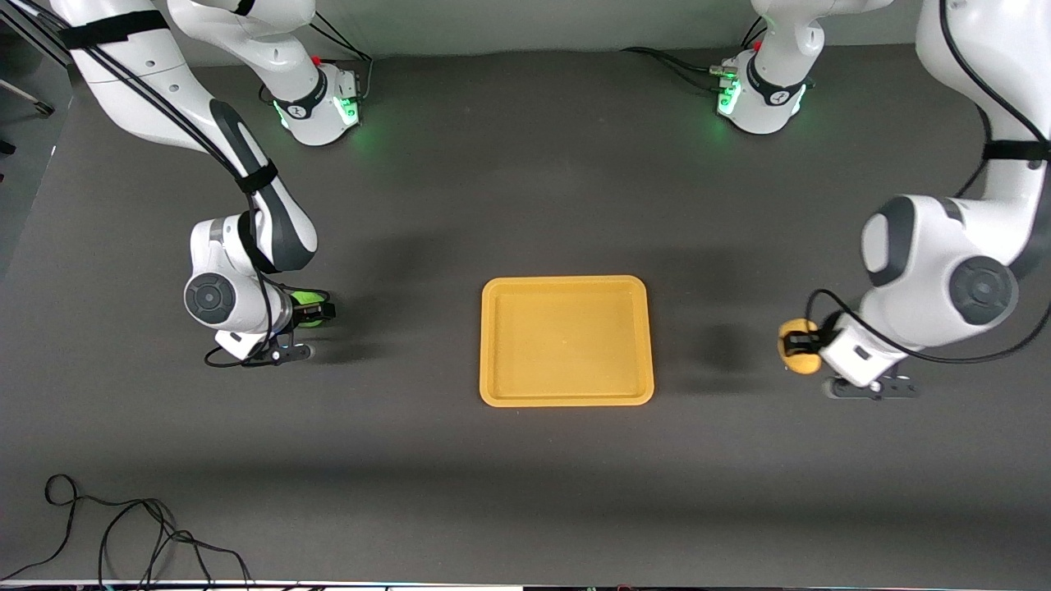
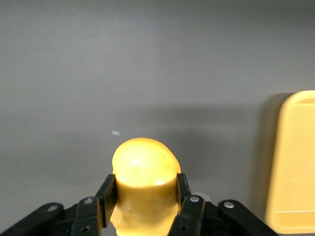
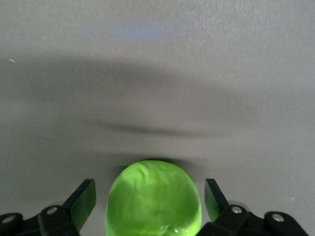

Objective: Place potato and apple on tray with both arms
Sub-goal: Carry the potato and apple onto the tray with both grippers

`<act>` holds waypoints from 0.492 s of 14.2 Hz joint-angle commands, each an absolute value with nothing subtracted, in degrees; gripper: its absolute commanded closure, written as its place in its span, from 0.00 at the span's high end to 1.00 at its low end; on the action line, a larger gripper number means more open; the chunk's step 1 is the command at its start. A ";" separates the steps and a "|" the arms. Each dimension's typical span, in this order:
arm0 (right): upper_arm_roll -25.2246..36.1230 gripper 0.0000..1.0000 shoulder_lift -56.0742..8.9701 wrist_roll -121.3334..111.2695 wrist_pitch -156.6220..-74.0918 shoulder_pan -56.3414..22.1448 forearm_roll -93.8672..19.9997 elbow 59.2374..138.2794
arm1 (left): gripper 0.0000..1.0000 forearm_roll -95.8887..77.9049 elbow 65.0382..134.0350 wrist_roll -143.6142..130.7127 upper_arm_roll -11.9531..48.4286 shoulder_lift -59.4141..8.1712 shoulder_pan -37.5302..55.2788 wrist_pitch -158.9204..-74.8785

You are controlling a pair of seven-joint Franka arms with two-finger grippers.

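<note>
Over at the left arm's end of the table, the left gripper (image 1: 809,345) has its 2 fingers (image 2: 107,192) pinched tight on the sides of the potato (image 2: 144,182). It's lifted off the table. At the right arm's end, the right gripper (image 1: 316,310) sits down around the apple (image 3: 153,199), but its jaws are spread with a gap on each side of the fruit, so no grip. The apple rests on the dark table (image 1: 525,492) between them. The tray (image 1: 566,394) lies flat in the middle of the table between both arms, well apart from either fruit, nothing on it. 1 loose black cable (image 1: 123,533) lies at the table edge nearest the front camera.
</note>
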State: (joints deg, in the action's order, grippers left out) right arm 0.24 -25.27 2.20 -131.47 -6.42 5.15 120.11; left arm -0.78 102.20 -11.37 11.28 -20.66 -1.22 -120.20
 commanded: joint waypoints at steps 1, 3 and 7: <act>0.35 0.63 -25.58 2.28 -130.52 -6.33 6.07 119.97 | 0.32 -0.62 102.31 -21.06 11.95 -20.56 4.37 -120.93; 0.35 0.30 -24.70 2.29 -127.46 -6.42 5.89 119.10 | 0.32 -0.44 101.08 -26.60 11.87 -22.05 8.42 -122.51; -0.52 0.21 -22.32 2.98 -107.80 -7.90 1.96 104.56 | 0.33 1.40 100.99 -34.79 11.87 -25.48 14.58 -128.75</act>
